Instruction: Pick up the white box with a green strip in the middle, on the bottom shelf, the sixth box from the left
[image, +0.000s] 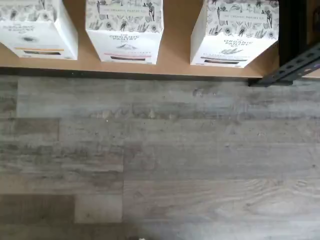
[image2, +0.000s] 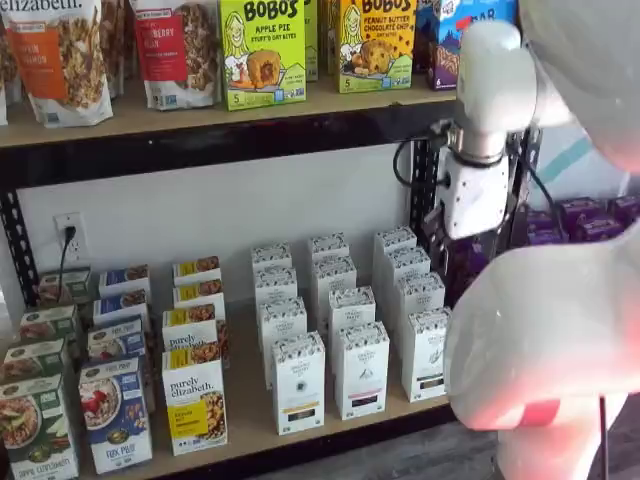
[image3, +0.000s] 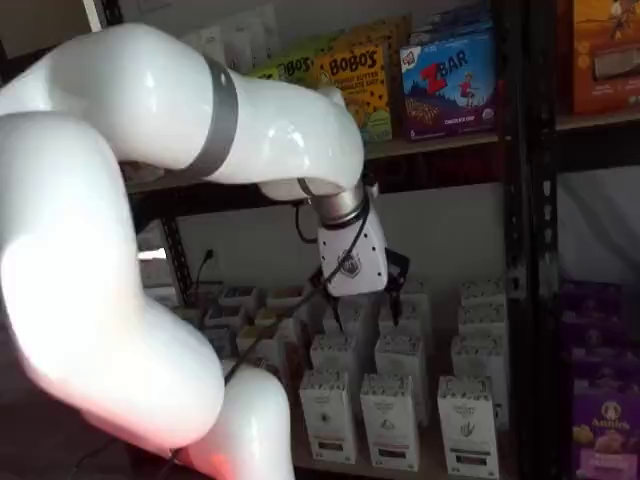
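The white box (image: 234, 35) with a speckled top and a dark green strip stands at the front of the bottom shelf (image: 175, 60), close to a black upright. In both shelf views it is the rightmost carton of the front row (image2: 425, 355) (image3: 467, 425). My gripper (image2: 466, 252) hangs in front of the shelf, above and a little to the right of that row. Its white body also shows in a shelf view (image3: 352, 262). The black fingers are dark against the background, with a wide gap between them and no held box.
Two similar white cartons (image: 125, 32) (image: 35, 30) stand to the left of the target. Purely elizabeth boxes (image2: 195, 405) stand further left. A black upright (image: 295, 65) borders the shelf's right end. Grey plank floor (image: 160, 160) lies in front. Purple boxes (image3: 600, 400) fill the neighbouring bay.
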